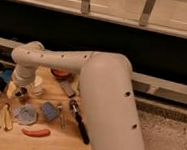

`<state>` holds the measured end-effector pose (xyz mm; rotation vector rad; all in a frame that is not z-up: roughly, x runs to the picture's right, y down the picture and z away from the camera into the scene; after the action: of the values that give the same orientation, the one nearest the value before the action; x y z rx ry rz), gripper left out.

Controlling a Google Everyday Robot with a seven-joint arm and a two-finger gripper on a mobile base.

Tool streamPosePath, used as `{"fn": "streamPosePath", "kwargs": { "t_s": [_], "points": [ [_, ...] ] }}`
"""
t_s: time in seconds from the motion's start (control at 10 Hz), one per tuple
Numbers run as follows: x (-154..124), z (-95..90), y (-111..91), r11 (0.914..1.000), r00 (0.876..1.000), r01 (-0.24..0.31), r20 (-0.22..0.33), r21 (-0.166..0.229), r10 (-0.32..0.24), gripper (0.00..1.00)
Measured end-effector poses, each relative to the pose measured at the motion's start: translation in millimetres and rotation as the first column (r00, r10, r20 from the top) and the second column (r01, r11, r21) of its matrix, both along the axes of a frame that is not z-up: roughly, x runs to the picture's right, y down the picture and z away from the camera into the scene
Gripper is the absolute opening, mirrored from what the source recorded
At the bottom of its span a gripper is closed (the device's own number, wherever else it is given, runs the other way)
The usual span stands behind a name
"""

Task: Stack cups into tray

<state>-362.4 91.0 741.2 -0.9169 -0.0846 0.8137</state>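
White cup (37,86) stands at the frame's left on the surface (55,136) — just right of your hand (21,91). That hand hangs low there, spread wide — nothing visibly gripped. Bowl (61,73) sits up-right of the cup.

light: dim, warm | gripper (21,91): shadowed, low over table (60,139) (arm (110,91) lit brighter)

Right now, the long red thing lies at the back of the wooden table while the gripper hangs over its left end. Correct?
Not quite. The camera view shows the long red thing at the front edge of the wooden table, not the back. The gripper does hang over its left end, by the white cup.
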Motion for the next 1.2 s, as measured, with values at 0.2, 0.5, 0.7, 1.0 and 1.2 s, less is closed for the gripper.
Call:
{"fn": "streamPosePath", "kwargs": {
  "t_s": [0.2, 0.5, 0.7, 1.0, 1.2],
  "points": [
    [-48, -4.6, -2, 0.9989, 0.996, 0.043, 0.074, 0.015, -0.044, 0.71],
    [-95, -20.5, 16, 0.9930, 0.976, 0.116, 0.183, 0.022, -0.118, 0.71],
    [-101, -25.6, 20, 0.9900, 0.967, 0.135, 0.214, 0.040, -0.141, 0.71],
    [-101, -24.9, 20, 0.9900, 0.967, 0.135, 0.213, 0.040, -0.141, 0.71],
    [-99, -20.4, 22, 0.9905, 0.971, 0.133, 0.194, 0.034, -0.137, 0.71]
  ]
}}
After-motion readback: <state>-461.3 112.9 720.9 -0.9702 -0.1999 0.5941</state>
